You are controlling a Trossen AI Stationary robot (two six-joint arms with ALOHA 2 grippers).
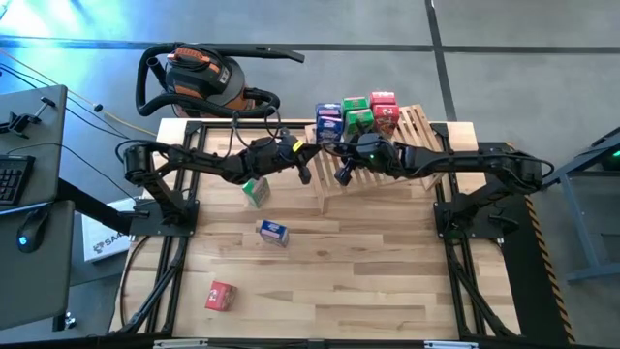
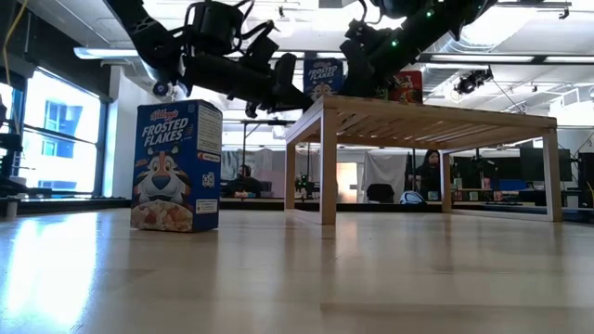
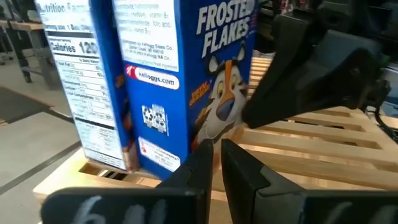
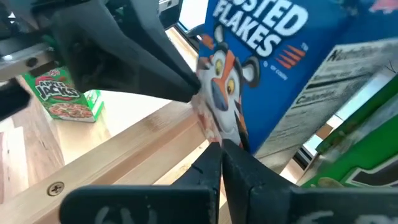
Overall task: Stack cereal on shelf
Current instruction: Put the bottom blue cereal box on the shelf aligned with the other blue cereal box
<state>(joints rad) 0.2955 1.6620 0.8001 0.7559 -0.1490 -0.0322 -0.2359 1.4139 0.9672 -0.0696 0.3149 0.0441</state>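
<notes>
Cereal boxes [image 1: 274, 232] are judged light, thin-walled, crushable; pinch across the narrow faces; left end effector [image 1: 306, 167] and right end effector [image 1: 341, 174] both pressed together, empty, beside the shelf [image 1: 417, 121].

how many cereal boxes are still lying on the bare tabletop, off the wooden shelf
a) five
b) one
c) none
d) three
d: the high view shows a green box, a blue box and a red box on the tabletop, while the other boxes stand on the shelf.
</notes>
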